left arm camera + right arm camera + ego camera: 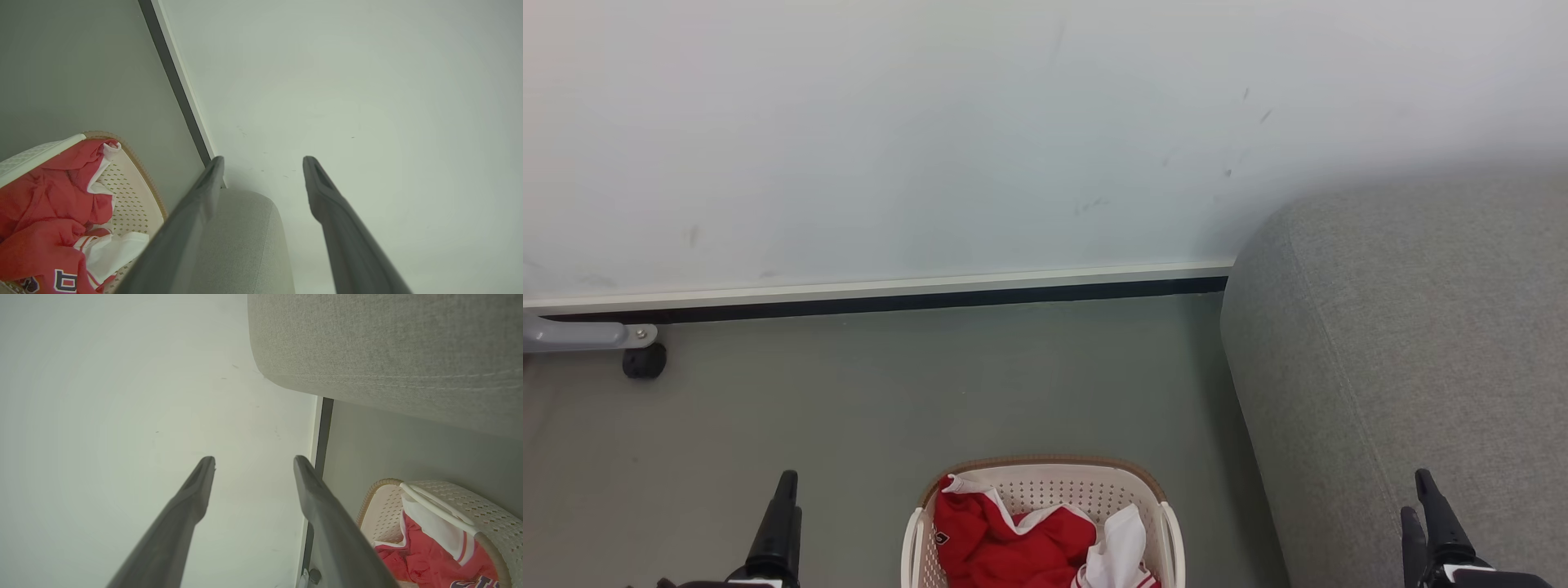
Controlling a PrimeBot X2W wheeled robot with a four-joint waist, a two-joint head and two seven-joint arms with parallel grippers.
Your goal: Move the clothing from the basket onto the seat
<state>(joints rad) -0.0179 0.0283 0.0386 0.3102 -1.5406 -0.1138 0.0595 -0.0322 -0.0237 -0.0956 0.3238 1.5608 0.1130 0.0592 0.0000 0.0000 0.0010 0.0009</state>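
Head view: clothing lies in basket, seat just to its right. Left gripper and right gripper empty, jaws wide. We advise descending onto the bunched red fabric, pinching deep, staying clear of the basket.

A plain living-room corner is showing: the grey seat is sitting just beside the right gripper, the basket of clothing is lying between it and the left gripper, and a scuffed white wall is rising ahead of them.
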